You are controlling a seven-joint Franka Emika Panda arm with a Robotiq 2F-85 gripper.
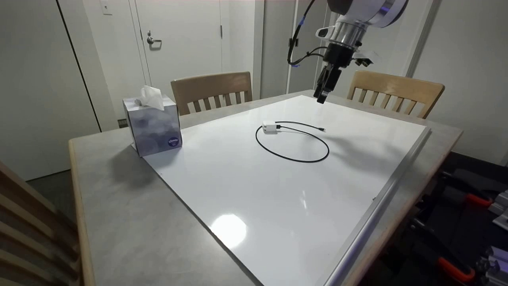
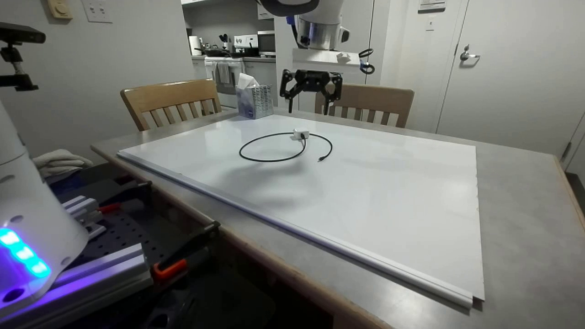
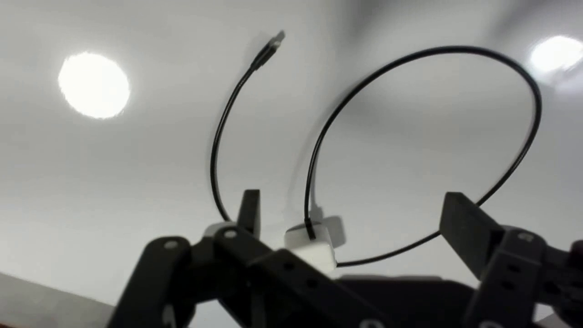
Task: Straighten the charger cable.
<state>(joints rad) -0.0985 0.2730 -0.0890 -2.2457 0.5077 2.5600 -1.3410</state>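
The black charger cable (image 1: 303, 161) lies in a wide loop on the white board (image 1: 254, 190); the loop also shows in an exterior view (image 2: 269, 161) and the wrist view (image 3: 539, 105). One end is plugged into a white charger block (image 1: 269, 127). The free end, with its small connector (image 3: 264, 55), curves away from the block. My gripper (image 2: 308, 111) is open and empty, above the board and apart from the cable. In the wrist view, the block (image 3: 314, 255) shows between the spread fingers (image 3: 353, 200). The left finger hides a piece of cable near the block.
A tissue box (image 1: 154, 127) stands at a board corner. A raised metal rail (image 2: 320, 235) runs along the board's edge nearest the robot base. Wooden chairs (image 1: 214, 87) stand around the table (image 1: 158, 234).
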